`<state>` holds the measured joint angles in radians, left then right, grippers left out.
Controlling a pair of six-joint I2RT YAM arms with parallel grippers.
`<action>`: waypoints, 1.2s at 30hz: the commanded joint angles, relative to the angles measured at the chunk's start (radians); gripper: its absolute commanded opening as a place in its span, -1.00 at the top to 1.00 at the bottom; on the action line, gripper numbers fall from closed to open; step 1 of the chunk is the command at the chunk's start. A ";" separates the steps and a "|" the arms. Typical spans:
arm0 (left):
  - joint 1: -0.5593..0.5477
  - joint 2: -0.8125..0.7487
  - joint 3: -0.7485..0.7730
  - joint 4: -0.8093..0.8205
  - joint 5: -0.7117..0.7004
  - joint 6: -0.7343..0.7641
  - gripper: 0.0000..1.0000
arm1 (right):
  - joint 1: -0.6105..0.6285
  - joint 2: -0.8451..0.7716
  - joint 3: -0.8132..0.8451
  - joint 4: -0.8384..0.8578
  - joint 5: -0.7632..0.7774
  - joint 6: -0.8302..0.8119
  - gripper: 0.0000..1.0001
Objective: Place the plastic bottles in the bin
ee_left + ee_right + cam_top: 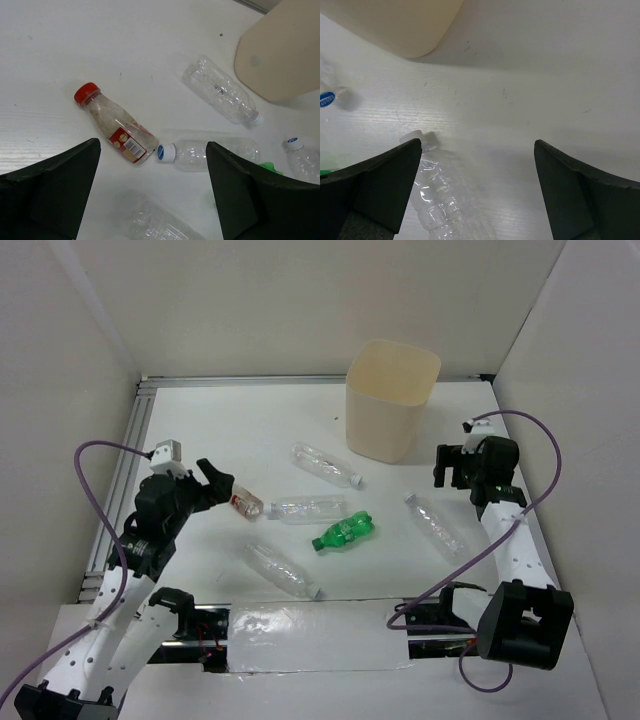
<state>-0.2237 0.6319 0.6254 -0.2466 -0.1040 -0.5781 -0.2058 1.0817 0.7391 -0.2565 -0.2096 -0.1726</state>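
Bin [392,415]: we see it upright, upper middle of the frame.
Plastic bottles [305,509]: we count six lying mid-frame, outside it.
Left gripper [218,478]: just beside the red-capped bottle [245,504].

The bin [280,55] — rim cropped in both wrist views.

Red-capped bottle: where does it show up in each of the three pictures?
Top external: the red-capped bottle lies left of centre.
Left wrist: it lies left of centre, with its cap toward the upper left.
Right wrist: not in it.
Shared landmark: the beige bin, upper middle from above, upper right in the left wrist view, upper left in the right wrist view.
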 commanded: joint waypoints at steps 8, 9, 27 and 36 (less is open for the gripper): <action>0.001 -0.001 0.005 -0.028 0.127 0.003 -0.96 | -0.003 -0.054 0.077 -0.254 -0.634 -0.689 -0.75; 0.001 -0.001 0.005 -0.028 0.141 0.003 -0.76 | -0.003 -0.054 0.088 -0.304 -0.693 -0.796 -0.60; -0.017 0.042 0.027 -0.129 0.237 0.015 -1.00 | 0.368 0.099 0.137 -0.254 -0.152 -0.767 -0.98; -0.075 0.075 0.036 -0.148 0.293 -0.034 -1.00 | 0.396 0.113 0.069 -0.240 0.105 -0.501 -0.95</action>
<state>-0.2775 0.6926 0.6350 -0.4004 0.1410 -0.5854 0.1928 1.2346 0.8352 -0.5480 -0.2424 -0.8188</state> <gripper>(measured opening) 0.997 0.975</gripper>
